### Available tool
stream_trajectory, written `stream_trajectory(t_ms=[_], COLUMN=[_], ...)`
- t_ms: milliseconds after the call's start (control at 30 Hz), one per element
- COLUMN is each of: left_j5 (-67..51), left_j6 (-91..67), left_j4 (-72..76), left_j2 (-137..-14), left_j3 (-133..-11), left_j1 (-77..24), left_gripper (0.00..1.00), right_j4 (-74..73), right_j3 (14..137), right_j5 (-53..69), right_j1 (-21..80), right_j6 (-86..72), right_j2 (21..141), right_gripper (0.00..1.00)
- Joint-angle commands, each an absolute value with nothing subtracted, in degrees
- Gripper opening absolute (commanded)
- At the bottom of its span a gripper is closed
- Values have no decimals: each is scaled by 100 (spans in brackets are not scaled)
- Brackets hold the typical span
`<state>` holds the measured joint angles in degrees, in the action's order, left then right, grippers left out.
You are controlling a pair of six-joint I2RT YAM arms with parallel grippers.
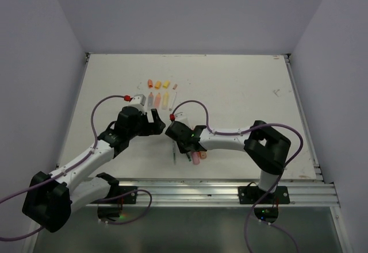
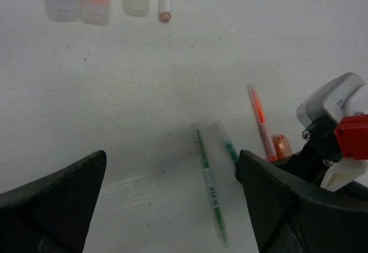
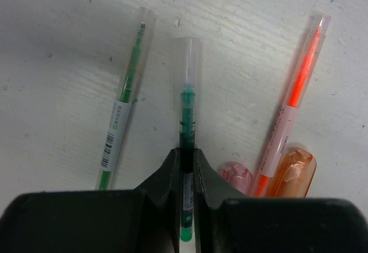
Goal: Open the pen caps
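Near the bench (image 1: 241, 92) front, right jaws clamp a capped dark-green pen (image 3: 186, 100), left jaws wide and empty; far row of pens (image 1: 157, 99) lies uncapped, pen caps (image 1: 158, 84) alongside, neighbouring green pen (image 3: 123, 109) and orange pen (image 3: 293, 103) unopened.

The table (image 3: 52, 40) is white and matt, slightly rough, with fine scratches and dark specks. The middle green pen (image 3: 187, 106) has a clear, glossy plastic barrel and a see-through cap (image 3: 187, 57). The labelled green pen (image 3: 131, 69) is the same clear plastic and carries a paper label (image 3: 113, 141) printed with a barcode. The orange pen (image 3: 294, 89) is smooth clear plastic too. The orange highlighter (image 3: 296, 171) and pink highlighter (image 3: 237, 178) are translucent and shiny. The fingers (image 3: 164, 178) of the right gripper (image 3: 185, 153) are black and matt, probably plastic. The rail (image 1: 201, 191) along the table's near edge is bare silvery metal. The cables (image 1: 192, 103) have a smooth purple sheath.
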<state>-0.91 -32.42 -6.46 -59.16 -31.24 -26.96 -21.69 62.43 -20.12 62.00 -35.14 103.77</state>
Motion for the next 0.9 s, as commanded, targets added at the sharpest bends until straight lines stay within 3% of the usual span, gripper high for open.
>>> stream_trajectory(t_ms=[0,100,533,867], left_j5=[-325,-483,-1573,-1582], left_j6=[-3436,-3498,-4218,-4421], left_j4=[-246,-185,1404,2320], left_j2=[-5906,-5845,-5502,-5967], left_j3=[-3015,-3023,-2909,-3041], left_j1=[-2663,-2672,-2795,-3392], left_gripper=[100,100,97,80], right_j4=[-2338,-2180,253,1695], right_j3=[6223,6127,4554,3639], right_j5=[-2144,-2329,-2180,-1951], right_j1=[6231,6231,6231,6231], right_j6=[-3612,-3446,-2901,-2672], right_j2=[10320,9916,7604,6654], right_gripper=[6,0,0,0])
